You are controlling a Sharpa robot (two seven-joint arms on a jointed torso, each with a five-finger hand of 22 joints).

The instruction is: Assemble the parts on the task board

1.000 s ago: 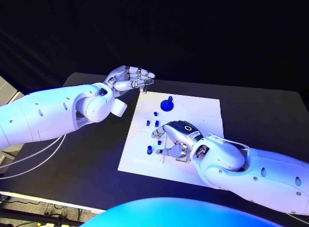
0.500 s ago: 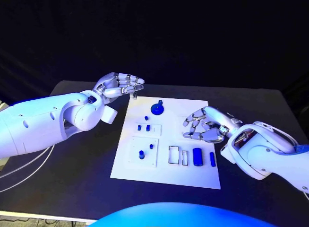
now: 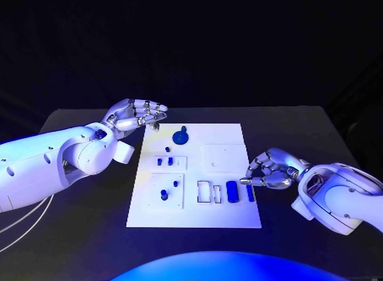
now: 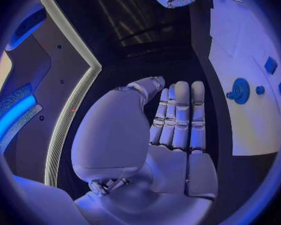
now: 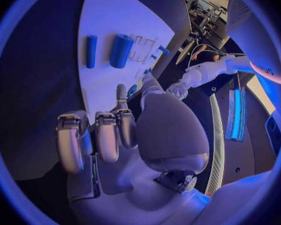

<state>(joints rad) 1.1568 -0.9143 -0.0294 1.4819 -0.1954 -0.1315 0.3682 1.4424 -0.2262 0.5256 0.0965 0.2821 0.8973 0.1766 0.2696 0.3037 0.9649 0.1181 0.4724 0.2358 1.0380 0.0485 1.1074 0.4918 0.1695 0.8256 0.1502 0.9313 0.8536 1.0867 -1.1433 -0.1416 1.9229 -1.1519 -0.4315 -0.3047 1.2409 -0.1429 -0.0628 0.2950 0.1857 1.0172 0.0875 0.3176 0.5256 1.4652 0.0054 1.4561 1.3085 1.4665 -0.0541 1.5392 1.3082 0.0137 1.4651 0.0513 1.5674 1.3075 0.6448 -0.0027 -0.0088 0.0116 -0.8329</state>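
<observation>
The white task board [image 3: 229, 153] lies mid-table. On it sit a blue gear with a knob [image 3: 181, 137], small blue pegs [image 3: 164, 160], two more pegs [image 3: 168, 190], a blue cylinder [image 3: 232, 191] and a thin blue bar [image 3: 250, 192]. My left hand [image 3: 137, 113] hovers at the board's far left corner, fingers curled in, nothing in them. My right hand [image 3: 273, 168] sits at the board's right edge, fingers curled, holding nothing. The left wrist view shows the left hand [image 4: 175, 130] beside the gear [image 4: 240, 91]. Beyond the right hand [image 5: 118, 135] in the right wrist view lie the cylinder [image 5: 121, 50] and bar [image 5: 91, 51].
White rectangular frames [image 3: 209, 192] lie left of the cylinder, and a raised square plate [image 3: 221, 155] sits toward the board's far right corner. Black table [image 3: 310, 129] surrounds the board on all sides. White cables [image 3: 14, 225] hang off the table's left.
The camera has shifted. My right hand has drawn off the board's near half to its right edge, uncovering the cylinder, bar and frames. My left hand stays by the far left corner.
</observation>
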